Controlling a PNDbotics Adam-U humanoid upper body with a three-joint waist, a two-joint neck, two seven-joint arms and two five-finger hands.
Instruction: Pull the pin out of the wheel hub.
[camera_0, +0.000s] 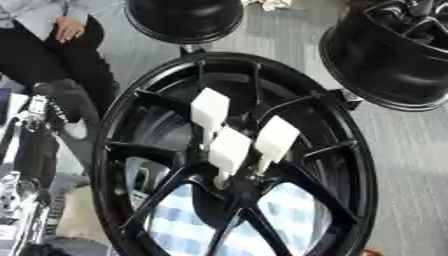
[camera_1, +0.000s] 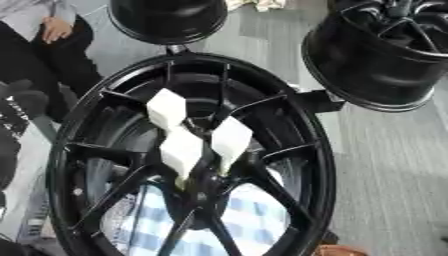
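A large black wheel hub (camera_0: 118, 150) stands tilted in the middle of both views, its spokes meeting at the centre (camera_0: 234, 187). Three white pins with thick cube-shaped heads stick out of the centre: one upper left (camera_0: 210, 109), one in the middle (camera_0: 230, 148), one on the right (camera_0: 276, 138). Black and silver parts of my left arm (camera_0: 33, 155) show along the left edge, apart from the rim; I cannot make out the hand's fingers. My right hand is out of sight. Nothing touches the pins.
Two more black wheels stand behind, one at top centre (camera_0: 184, 17) and one at top right (camera_0: 385, 55). A seated person in black trousers (camera_0: 52, 65) is at the upper left. Blue-and-white checked cloth (camera_0: 179, 225) shows through the spokes.
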